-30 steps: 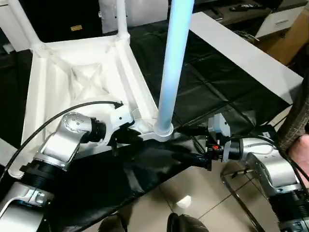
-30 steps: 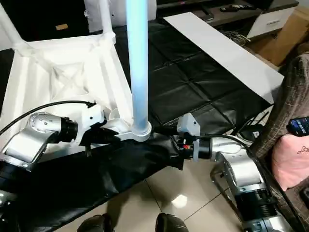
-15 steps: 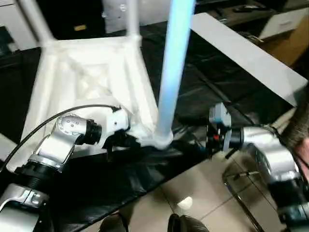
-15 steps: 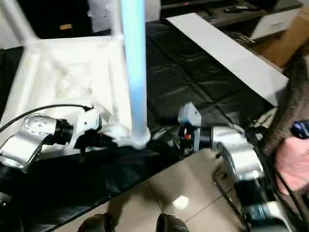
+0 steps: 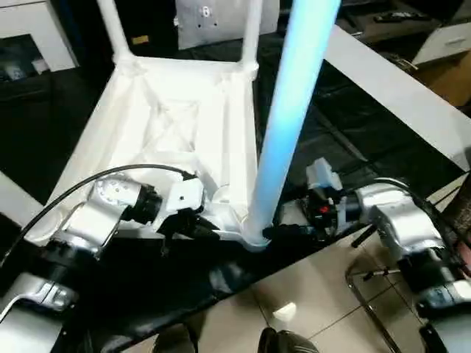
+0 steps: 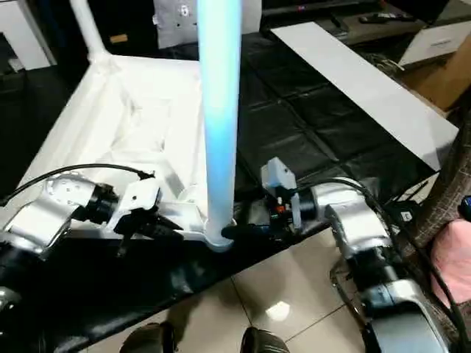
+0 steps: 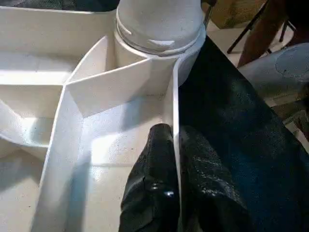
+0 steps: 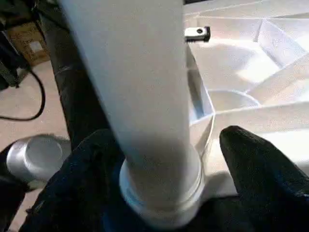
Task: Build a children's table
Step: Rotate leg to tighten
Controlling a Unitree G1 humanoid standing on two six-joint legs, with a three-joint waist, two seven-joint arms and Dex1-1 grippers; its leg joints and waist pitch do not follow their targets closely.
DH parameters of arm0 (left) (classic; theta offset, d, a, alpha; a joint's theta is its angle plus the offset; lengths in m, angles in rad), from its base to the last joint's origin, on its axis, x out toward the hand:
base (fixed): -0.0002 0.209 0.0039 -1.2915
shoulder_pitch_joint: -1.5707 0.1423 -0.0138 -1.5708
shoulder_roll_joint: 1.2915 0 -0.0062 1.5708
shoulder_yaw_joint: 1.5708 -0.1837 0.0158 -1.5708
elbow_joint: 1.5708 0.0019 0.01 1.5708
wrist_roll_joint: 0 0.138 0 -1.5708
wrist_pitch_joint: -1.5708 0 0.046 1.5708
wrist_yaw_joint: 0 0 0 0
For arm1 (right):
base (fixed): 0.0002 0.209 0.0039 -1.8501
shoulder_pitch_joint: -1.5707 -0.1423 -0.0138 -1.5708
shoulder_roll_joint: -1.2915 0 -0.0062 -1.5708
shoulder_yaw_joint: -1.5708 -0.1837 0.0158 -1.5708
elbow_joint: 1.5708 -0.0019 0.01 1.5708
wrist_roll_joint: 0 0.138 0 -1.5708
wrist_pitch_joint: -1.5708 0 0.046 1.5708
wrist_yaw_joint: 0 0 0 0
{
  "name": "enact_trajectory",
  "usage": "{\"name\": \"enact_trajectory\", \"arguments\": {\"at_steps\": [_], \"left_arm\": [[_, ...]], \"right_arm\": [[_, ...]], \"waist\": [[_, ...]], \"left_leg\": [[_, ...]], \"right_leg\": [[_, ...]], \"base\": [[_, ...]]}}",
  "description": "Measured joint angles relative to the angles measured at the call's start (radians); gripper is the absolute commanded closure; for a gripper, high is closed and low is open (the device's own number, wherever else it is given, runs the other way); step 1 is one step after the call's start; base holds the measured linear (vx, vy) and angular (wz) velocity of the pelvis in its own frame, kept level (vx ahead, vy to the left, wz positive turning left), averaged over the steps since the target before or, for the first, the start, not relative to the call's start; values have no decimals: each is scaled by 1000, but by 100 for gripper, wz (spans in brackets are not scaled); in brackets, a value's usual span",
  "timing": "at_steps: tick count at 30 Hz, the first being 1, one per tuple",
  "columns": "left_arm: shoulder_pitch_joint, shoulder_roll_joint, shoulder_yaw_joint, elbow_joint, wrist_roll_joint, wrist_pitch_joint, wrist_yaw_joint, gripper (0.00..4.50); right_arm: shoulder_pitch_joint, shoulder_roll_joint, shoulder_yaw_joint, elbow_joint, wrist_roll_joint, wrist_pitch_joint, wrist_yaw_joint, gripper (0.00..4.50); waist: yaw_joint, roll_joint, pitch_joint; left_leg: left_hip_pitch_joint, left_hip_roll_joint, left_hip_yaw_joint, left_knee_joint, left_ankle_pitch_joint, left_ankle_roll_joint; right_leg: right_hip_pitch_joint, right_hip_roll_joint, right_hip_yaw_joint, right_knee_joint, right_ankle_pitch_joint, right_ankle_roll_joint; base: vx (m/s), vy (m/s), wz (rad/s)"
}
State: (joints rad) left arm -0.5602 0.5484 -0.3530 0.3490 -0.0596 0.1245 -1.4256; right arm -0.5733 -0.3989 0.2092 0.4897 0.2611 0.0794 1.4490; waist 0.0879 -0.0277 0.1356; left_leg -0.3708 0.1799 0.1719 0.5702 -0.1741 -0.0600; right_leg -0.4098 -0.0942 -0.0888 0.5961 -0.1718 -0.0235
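- Children's table (image 5: 176, 125): upside down on black-covered tabletop (image 5: 353, 158), underside up. Two far legs (image 5: 250, 33) stand in sockets.
- Near leg (image 5: 294, 110): upright in near corner socket (image 5: 254, 234), just by tabletop edge. Step looks like seating this leg; probably 3rd of 4.
- Left tool (image 7: 176, 159): narrow, pinching table's raised rim (image 7: 175, 96) beside socket, steadying top.
- Right tool (image 8: 159, 159): wide, fingers (image 8: 260, 164) straddling leg base, not clamped.
- Next, I'd judge: close right tool on leg, press/twist it home while left holds rim.
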Motion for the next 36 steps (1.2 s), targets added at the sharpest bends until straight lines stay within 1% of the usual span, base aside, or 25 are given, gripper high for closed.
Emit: {"name": "enact_trajectory", "arguments": {"at_steps": [3, 8, 9, 11, 13, 14, 15, 16, 18, 20, 21, 25, 27, 28, 30, 31, 32, 33, 35, 36], "left_arm": [[-2, -2, 1, 0, 1, -1, -1, 450], [-4, -3, 2, 3, 1, -1, -1, 450], [-4, -3, 2, 5, 1, -2, -2, 450], [-6, -3, 2, 9, 1, -3, -4, 450], [-6, -3, 3, 9, 1, -3, -6, 450], [-6, -3, 3, 9, 1, -3, -6, 450], [-6, -3, 3, 9, 1, -3, -6, 450], [-6, -3, 3, 9, 0, -2, -6, 450], [-4, -5, 6, 4, 0, 8, -6, 450], [5, -5, 10, -15, 0, 28, -6, 450], [14, -5, 15, -33, 0, 44, -2, 450], [42, -5, 32, -72, -1, 85, 17, 450], [59, -9, 49, -96, -1, 126, 56, 450], [65, -18, 66, -103, -1, 156, 94, 450], [74, -45, 93, -110, 9, 203, 166, 450], [74, -55, 98, -114, 15, 217, 189, 450], [76, -72, 107, -118, 22, 240, 224, 450], [75, -95, 118, -119, 37, 266, 268, 450], [74, -130, 127, -123, 48, 300, 329, 450], [71, -155, 140, -121, 64, 318, 379, 450]], "right_arm": [[-22, 14, 16, 26, -7, -17, 16, 122], [-38, 26, 36, 70, -18, -28, 45, 169], [-43, 27, 36, 81, -18, -28, 56, 169], [-48, 28, 36, 86, -18, -28, 70, 189], [-52, 31, 36, 98, -17, -28, 79, 199], [-53, 31, 36, 102, -17, -27, 82, 215], [-54, 32, 36, 102, -16, -24, 82, 215], [-54, 32, 36, 101, -16, -21, 82, 225], [-52, 30, 35, 91, -14, 4, 81, 237], [-33, 21, 33, 43, -13, 46, 73, 241], [-7, 19, 26, -2, -7, 78, 54, 242], [68, 38, 3, -98, 14, 129, -19, 243], [113, 63, -26, -150, 14, 159, -101, 243], [130, 87, -46, -164, 11, 173, -170, 243], [139, 120, -70, -185, -4, 206, -283, 243], [143, 131, -80, -196, -11, 218, -321, 243], [151, 154, -92, -210, -29, 229, -378, 243], [154, 196, -113, -215, -49, 240, -467, 243], [158, 234, -129, -230, -76, 253, -569, 243], [158, 290, -149, -235, -104, 266, -670, 244]], "waist": [[1, 0, 0], [2, 0, 0], [2, 0, 0], [2, 0, 0], [2, 0, 0], [2, 0, 0], [2, 0, 0], [2, 0, 0], [2, 0, 0], [4, 0, 0], [4, 1, -1], [-1, 3, -2], [-5, 3, -2], [-14, 4, -3], [-32, 5, -4], [-37, 4, -4], [-44, 4, -4], [-56, 4, -5], [-63, 6, -6], [-70, 6, -7]], "left_leg": [[0, 0, 1, 0, 0, 0], [-1, 0, 1, 0, 0, 1], [0, 0, 1, 0, 0, 1], [0, 0, 1, 0, 0, 1], [0, 1, 1, 0, 0, 1], [0, 1, 1, 0, 0, 1], [0, 1, 1, 0, 0, 1], [0, 1, 1, 0, 0, 1], [0, 1, 1, 0, 1, 1], [0, 1, 2, 0, 1, 2], [0, 1, 2, 0, 2, 3], [1, 1, 3, 0, 2, 5], [3, 1, 4, 0, 0, 0], [4, 1, 4, 0, 1, -1], [5, 1, 4, -1, 3, -3], [4, 1, 3, -1, 3, -4], [4, 1, 3, -2, 3, -4], [5, 1, 3, -2, 4, -5], [7, 1, 3, -4, 4, -5], [8, 1, 3, -5, 4, -6]], "right_leg": [[0, 0, 1, 0, 0, 0], [0, 0, 1, 0, 0, 0], [0, 0, 1, 0, 0, 0], [0, 0, 1, 0, 0, 0], [0, 0, 1, 0, 0, 0], [0, 0, 1, 0, 0, 0], [0, 0, 1, 0, 0, 0], [0, 0, 1, 0, 0, 0], [0, 0, 1, 0, 0, 0], [0, 0, 1, 0, 0, 0], [0, 0, 1, 0, 0, 0], [0, 0, 2, 0, 0, 0], [1, 0, 3, 0, 0, 0], [2, 1, 4, 1, -1, 1], [2, 1, 4, 1, -4, 6], [2, 2, 4, 1, -4, 6], [2, 2, 5, 0, -4, 6], [2, 2, 5, 0, -4, 7], [2, 2, 5, -2, -5, 7], [2, 2, 5, -2, -5, 7]], "base": [[0, 0, 0], [0, 0, 0], [0, 0, 0], [0, 0, 0], [0, 0, 0], [0, 0, 0], [0, 0, 0], [0, 0, 0], [0, 0, 0], [0, 0, 0], [0, 0, 0], [0, 0, 0], [0, 0, 0], [0, 0, 0], [0, 0, 0], [0, 0, 0], [0, 0, 0], [0, 0, 0], [0, 0, 0], [0, 0, 0]]}}
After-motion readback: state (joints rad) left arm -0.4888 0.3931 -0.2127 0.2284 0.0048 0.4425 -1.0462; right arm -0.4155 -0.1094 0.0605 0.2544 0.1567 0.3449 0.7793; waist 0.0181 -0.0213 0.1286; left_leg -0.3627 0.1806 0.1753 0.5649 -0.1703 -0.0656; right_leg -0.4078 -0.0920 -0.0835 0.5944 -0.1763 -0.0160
